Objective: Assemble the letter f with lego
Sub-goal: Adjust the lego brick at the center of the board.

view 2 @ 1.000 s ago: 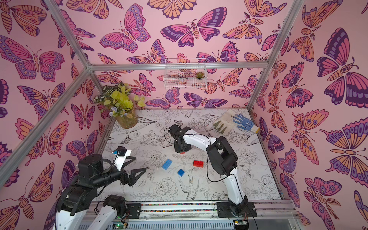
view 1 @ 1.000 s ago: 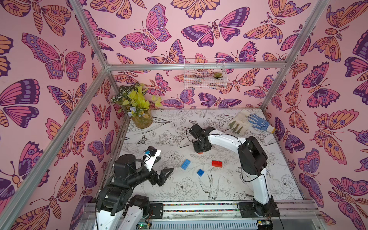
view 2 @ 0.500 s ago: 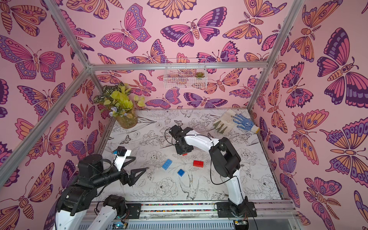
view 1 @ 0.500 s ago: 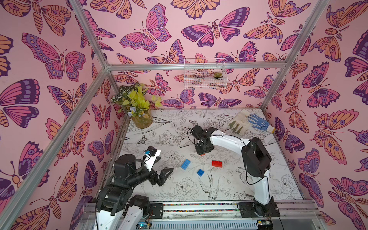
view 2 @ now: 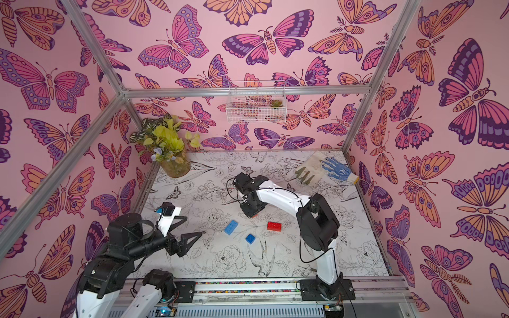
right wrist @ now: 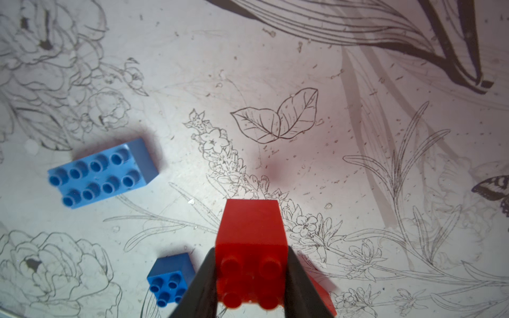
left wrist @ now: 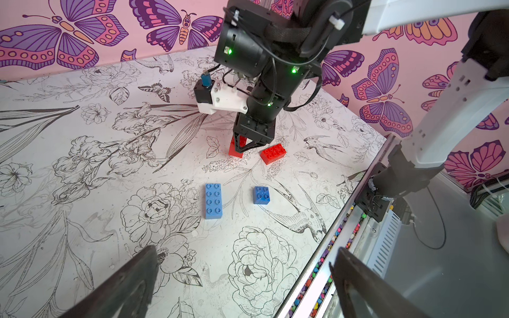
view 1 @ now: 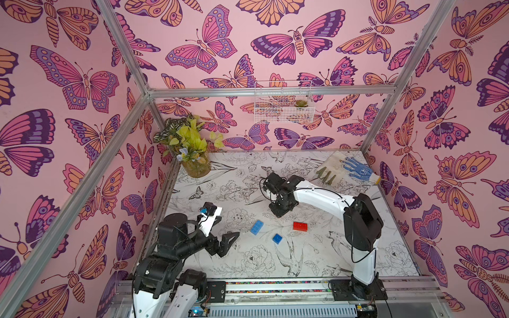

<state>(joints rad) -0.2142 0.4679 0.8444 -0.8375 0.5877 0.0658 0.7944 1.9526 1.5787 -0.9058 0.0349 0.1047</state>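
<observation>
Red short brick (right wrist: 250, 228) | clamped inside right pincer (right wrist: 249, 286) | left pincer (left wrist: 245, 252) spread wide, empty

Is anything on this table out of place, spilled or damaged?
Only the blue glove and the pale glove stand out: they lie in the far corner of the table, on the right arm's side, and have no part in building. Nothing looks spilled or broken.

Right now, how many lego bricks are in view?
4. The long blue brick, short blue brick and long red brick lie apart on the table; the short red brick is clamped in the right gripper. None seems hidden.
</observation>
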